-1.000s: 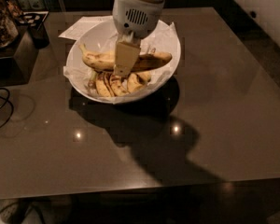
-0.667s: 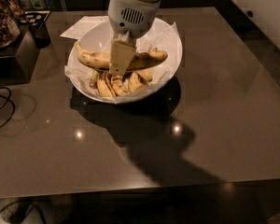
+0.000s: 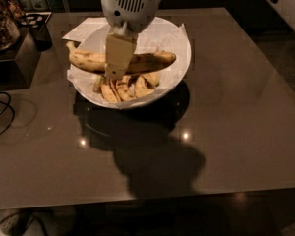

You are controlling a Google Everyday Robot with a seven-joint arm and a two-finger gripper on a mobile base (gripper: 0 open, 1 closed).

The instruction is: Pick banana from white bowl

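Observation:
The white bowl point(image 3: 179, 43), lined with crumpled white paper, stands on the dark table at the back centre. The banana point(image 3: 150, 61), long, yellow and brown-speckled, lies across the bowl from its left rim to the right of centre. My gripper point(image 3: 116, 63) comes down from above onto the banana's middle and is shut on it. Its beige finger point(image 3: 118, 53) covers that part. The banana's left end reaches over the bowl's left rim.
Several small stubby banana pieces point(image 3: 123, 87) lie in the front of the bowl. A sheet of white paper point(image 3: 81, 29) lies under the bowl's back left. A dark box point(image 3: 19, 58) with clutter stands at the far left, and cables point(image 3: 0, 109) lie beside it.
My gripper has shifted left over the bowl. The banana has moved with it, and its left end now reaches the left rim. The bowl has stayed put.

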